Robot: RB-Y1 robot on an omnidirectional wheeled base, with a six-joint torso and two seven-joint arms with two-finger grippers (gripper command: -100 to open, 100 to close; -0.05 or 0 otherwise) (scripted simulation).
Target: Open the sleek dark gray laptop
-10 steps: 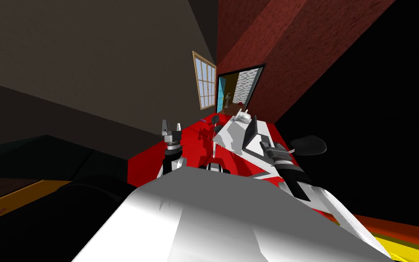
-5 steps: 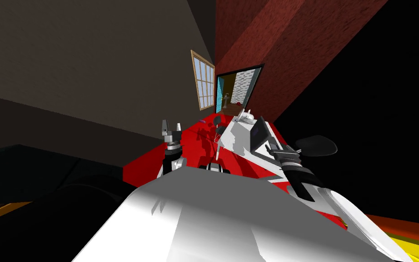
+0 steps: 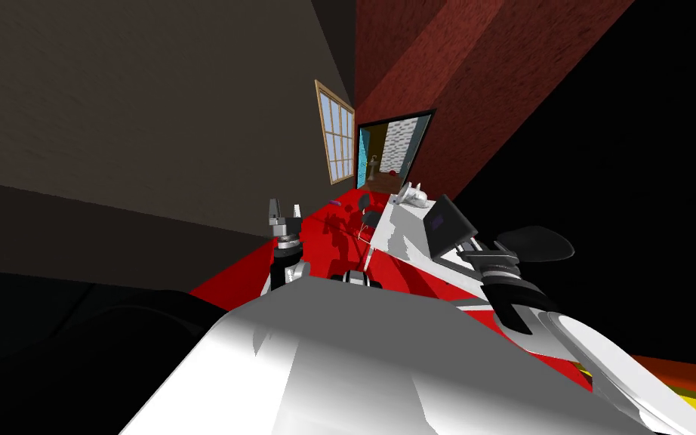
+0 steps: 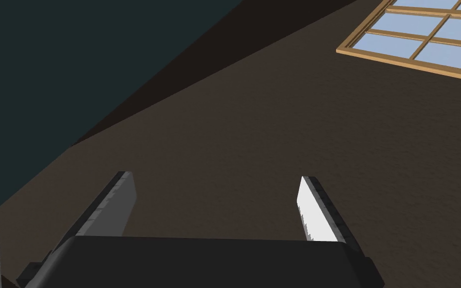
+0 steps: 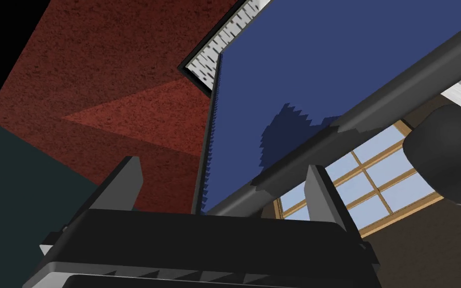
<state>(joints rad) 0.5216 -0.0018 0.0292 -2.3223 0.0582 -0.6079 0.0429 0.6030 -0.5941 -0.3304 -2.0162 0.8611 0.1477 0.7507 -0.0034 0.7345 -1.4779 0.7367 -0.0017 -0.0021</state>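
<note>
Our right arm reaches forward over the white table (image 3: 403,234), the right gripper (image 5: 223,165) spread wide with the raised lid of the laptop (image 5: 324,60) on that table passing between its fingers; touching or not, we cannot tell. The laptop's base is hard to make out, and a dark rounded shape (image 3: 539,242) crowds the gripper's right side. Our left gripper (image 3: 284,208) points up, fingers wide and empty, well apart to the left.
</note>
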